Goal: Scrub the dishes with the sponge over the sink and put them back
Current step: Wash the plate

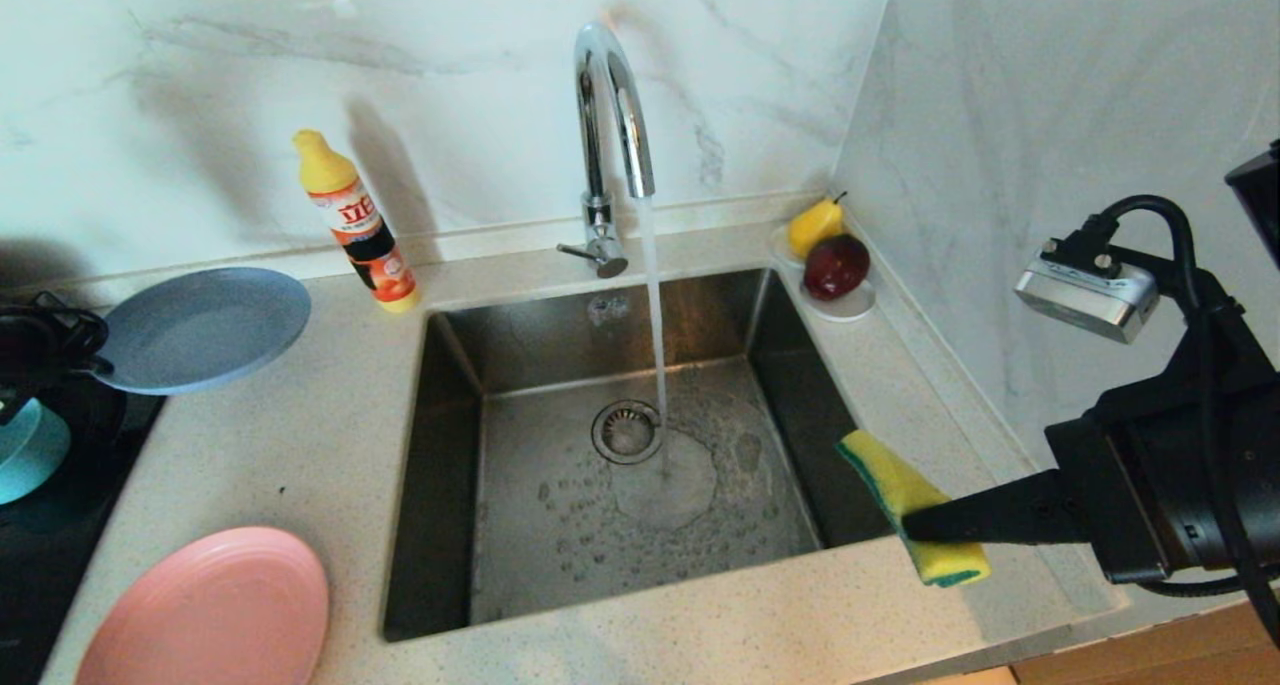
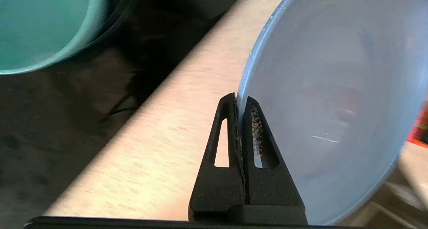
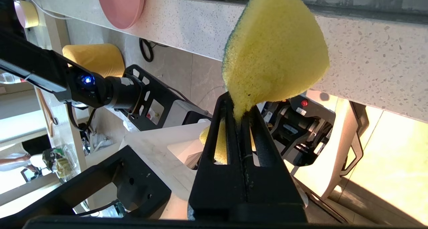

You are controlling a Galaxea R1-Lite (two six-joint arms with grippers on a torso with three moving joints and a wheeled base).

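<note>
The left gripper (image 2: 240, 103) is pinched tight on the rim of the grey-blue plate (image 1: 200, 327), which sits tilted at the far left of the counter (image 1: 300, 445), partly over the black stovetop (image 1: 60, 525) and well apart from the sink (image 1: 610, 445). The right gripper (image 1: 915, 525) is clamped on one end of the sponge (image 1: 905, 490), holding it at the sink's right edge, its free end reaching over the basin. Water runs from the tap (image 1: 612, 115) down beside the drain (image 1: 627, 431). The step in hand looks like the pick-up of the first dish: the plate is gripped but not yet over the basin. The next move, as I judge it, calls for carrying the plate across the counter to the sink, keeping the thin rim from slipping between the fingers, and turning its face toward the sponge so the two arms can meet over the basin, near the stream. By count there are three dishes: one grey-blue plate, one pink plate (image 1: 215, 615) lying at the near left of the counter, and one teal bowl (image 1: 25, 455) at the far left edge on the stovetop. There is one sponge, one sink, one tap, and one bottle of dish soap (image 1: 355, 220) standing behind the sink to its left. In the back right corner a small white saucer (image 1: 850, 305) carries two fruits, one yellow pear (image 1: 815, 225) and one dark red fruit (image 1: 837, 265).
</note>
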